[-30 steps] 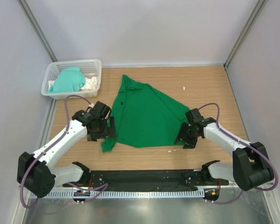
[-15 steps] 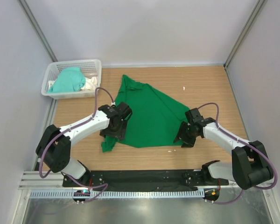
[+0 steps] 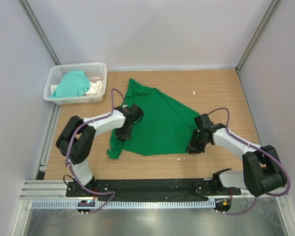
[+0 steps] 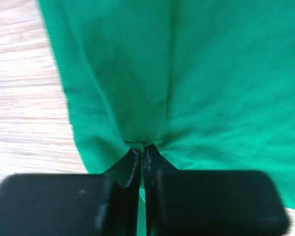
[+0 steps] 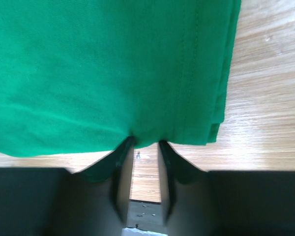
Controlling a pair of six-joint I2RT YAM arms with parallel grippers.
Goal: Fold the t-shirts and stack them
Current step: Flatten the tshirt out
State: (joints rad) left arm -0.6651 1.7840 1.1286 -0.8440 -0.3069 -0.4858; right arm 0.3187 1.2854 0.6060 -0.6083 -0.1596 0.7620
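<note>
Sprawling in a rough triangle, the deep green t-shirt (image 3: 157, 123) lies flat across the middle of the wooden table (image 3: 221, 93), one corner trailing toward the near edge. The left gripper (image 4: 140, 147) has its fingers pressed together on a puckered pinch of cloth at the shirt's left edge. The right gripper (image 5: 146, 142) sits at the right hem, jaws partly apart with bare wood showing between them. The paler mint-teal t-shirt (image 3: 71, 84) is bundled in the white lattice basket (image 3: 73, 101) at the far left corner.
</note>
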